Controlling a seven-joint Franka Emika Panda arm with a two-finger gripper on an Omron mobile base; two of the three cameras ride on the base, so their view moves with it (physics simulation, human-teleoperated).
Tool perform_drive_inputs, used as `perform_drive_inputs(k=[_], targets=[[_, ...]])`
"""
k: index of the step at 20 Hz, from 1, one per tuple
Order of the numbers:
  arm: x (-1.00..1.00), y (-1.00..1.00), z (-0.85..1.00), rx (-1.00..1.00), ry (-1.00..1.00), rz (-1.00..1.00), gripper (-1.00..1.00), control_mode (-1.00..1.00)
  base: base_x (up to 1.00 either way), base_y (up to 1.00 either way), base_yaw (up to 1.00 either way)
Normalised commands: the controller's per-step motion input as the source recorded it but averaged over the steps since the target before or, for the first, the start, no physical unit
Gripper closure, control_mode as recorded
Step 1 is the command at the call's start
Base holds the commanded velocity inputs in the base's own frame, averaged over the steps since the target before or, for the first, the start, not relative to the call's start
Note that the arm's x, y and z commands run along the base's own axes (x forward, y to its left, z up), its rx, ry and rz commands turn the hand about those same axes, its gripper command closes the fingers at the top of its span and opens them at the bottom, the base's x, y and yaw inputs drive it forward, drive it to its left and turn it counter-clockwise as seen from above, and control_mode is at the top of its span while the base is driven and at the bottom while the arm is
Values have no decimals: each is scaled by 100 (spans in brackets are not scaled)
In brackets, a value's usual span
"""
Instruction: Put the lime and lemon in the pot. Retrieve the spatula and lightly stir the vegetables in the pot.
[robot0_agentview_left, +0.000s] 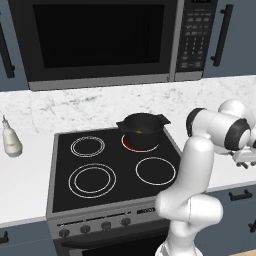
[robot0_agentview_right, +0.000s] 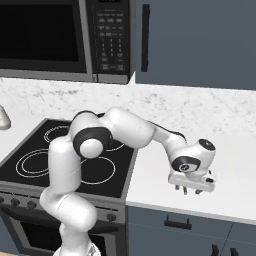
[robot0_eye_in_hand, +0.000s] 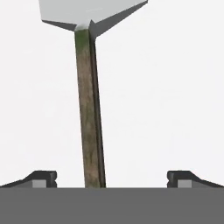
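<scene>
stove (robot0_agentview_left: 100, 195): black, four burner rings
microwave (robot0_agentview_left: 105, 40): above stove
bottle (robot0_agentview_left: 10, 140): on counter, left of stove

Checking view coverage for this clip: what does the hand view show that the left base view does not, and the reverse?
Hand view: the spatula, pale blade at top, its handle running down midway between the open hand's fingertips, on the white counter.

Left base view: the black pot on a glowing burner with something yellow inside, the stove, the microwave.

Both: the white counter.
</scene>
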Motion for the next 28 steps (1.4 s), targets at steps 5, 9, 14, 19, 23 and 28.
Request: perform_drive_inputs(k=[5, 9, 14, 19, 23, 28], targets=[[4, 39, -16, 0, 0, 0, 100, -100, 0, 0, 0], [2, 1, -5, 0, 0, 0, 100, -100, 0, 0, 0], [1, 0, 0, 0, 1, 0, 100, -100, 0, 0, 0], [10, 0, 4, 1, 0, 0, 100, -100, 0, 0, 0], [-2, 14, 31, 1, -4, 2, 100, -100, 0, 0, 0], [-12, 31, 58, 0, -2, 4, 100, -100, 0, 0, 0]])
